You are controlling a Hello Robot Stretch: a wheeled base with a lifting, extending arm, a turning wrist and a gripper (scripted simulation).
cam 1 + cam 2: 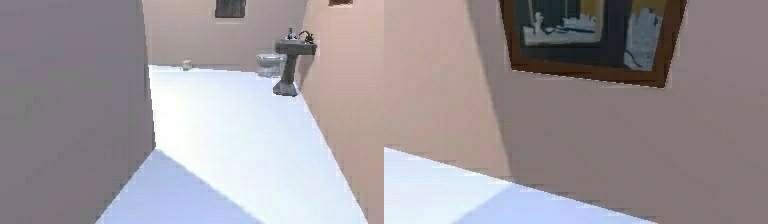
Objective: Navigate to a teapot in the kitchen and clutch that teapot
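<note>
A pale floor [230,130] stretches ahead of the robot into a room with pink walls. A tall grey wall [70,100] stands along the forward view's left and ends in a sharp corner near the robot. At the floor's right edge, against the pink side wall, stands a dark pedestal sink [293,47]. Just beside it, toward the far right corner, is a pale rounded fixture [268,65], perhaps a toilet. A small pale object [186,65], too tiny to name, lies at the floor's far edge by the back wall. A dark frame [230,8] hangs high on that wall.

In the arm side view, a pink wall [634,140] rises close by. It carries a framed picture [589,35] in a brown frame, above a strip of floor [434,190].

Where the teapot is cannot be told. The fittings suggest a bathroom, so the kitchen is probably elsewhere. How the fingers of the gripper stand cannot be told either.

Several things could go wrong. The base could clip the grey wall's corner if it turns tightly. Extending the arm here could strike the near wall or the framed picture. The robot could waste time driving deeper into the wrong room. It might also take the small pale object for the teapot.
</note>
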